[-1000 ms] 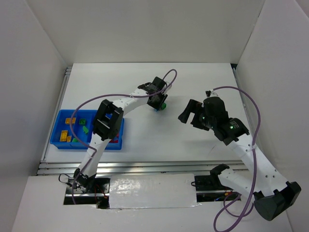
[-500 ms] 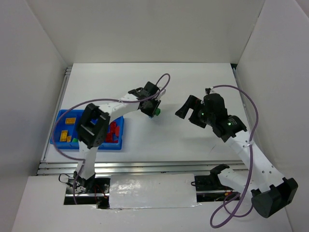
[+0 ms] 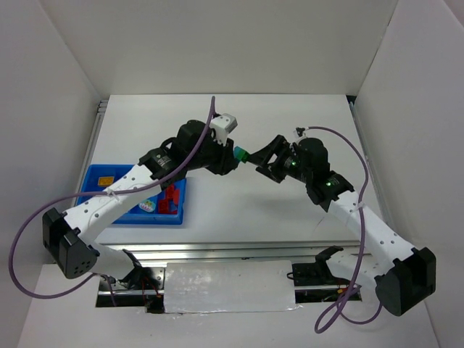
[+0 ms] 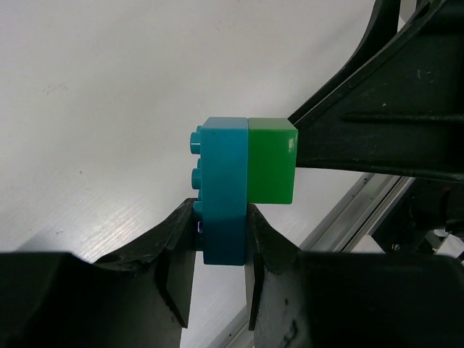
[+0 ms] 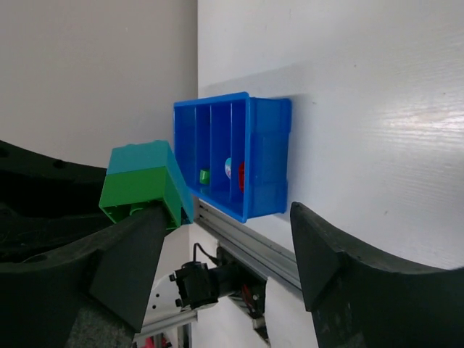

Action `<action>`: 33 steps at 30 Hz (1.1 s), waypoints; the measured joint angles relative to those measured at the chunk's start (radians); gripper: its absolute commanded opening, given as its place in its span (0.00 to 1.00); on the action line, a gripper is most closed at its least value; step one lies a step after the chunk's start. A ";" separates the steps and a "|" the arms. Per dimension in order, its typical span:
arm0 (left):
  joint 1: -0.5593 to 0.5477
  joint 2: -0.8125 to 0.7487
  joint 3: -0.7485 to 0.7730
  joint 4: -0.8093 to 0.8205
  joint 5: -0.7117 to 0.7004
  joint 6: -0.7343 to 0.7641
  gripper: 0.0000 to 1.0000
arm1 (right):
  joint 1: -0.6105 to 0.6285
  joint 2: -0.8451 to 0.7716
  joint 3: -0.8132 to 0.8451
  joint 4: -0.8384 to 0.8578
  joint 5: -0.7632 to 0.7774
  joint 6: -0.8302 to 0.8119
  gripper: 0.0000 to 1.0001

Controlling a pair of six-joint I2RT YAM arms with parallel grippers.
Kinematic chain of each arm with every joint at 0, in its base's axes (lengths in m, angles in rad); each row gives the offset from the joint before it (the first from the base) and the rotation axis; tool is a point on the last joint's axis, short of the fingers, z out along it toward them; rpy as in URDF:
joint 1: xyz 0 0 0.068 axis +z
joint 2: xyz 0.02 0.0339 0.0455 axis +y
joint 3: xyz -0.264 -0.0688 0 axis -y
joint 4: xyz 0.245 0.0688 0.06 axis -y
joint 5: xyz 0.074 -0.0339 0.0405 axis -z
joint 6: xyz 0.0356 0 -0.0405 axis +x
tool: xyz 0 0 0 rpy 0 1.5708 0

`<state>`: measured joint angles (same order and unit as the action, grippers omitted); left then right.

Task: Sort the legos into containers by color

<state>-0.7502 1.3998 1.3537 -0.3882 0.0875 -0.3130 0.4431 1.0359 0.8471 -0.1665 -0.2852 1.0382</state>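
My left gripper (image 3: 230, 154) is shut on a teal brick (image 4: 221, 192) and holds it in the air above the table. A green brick (image 4: 272, 161) is stuck to the teal one on the side away from my fingers. The pair also shows in the top view (image 3: 240, 154) and the right wrist view (image 5: 138, 185). My right gripper (image 3: 259, 161) is open, right in front of the pair. One of its fingers (image 5: 123, 268) touches the green brick; the other (image 5: 341, 261) is well apart. The blue tray (image 3: 94, 177) lies at the left with red bricks (image 3: 169, 199), a yellow brick (image 3: 106, 179) and a pale rounded piece (image 3: 147, 206).
My left arm crosses over the tray and hides most of its compartments in the top view. The tray also shows in the right wrist view (image 5: 264, 156), with an aluminium rail (image 5: 246, 254) along the table's near edge. White walls enclose the table.
My left gripper has lifted the teal and green pair off the table and turned it toward the right. My right gripper has moved left and now touches the green brick.
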 measured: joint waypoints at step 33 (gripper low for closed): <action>-0.025 -0.021 -0.006 -0.101 -0.066 -0.084 0.00 | 0.080 -0.016 -0.048 0.188 -0.019 0.013 0.64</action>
<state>-0.7753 1.3785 1.3479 -0.4896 0.0216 -0.3965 0.5236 1.0199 0.7994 0.0219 -0.3046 1.0508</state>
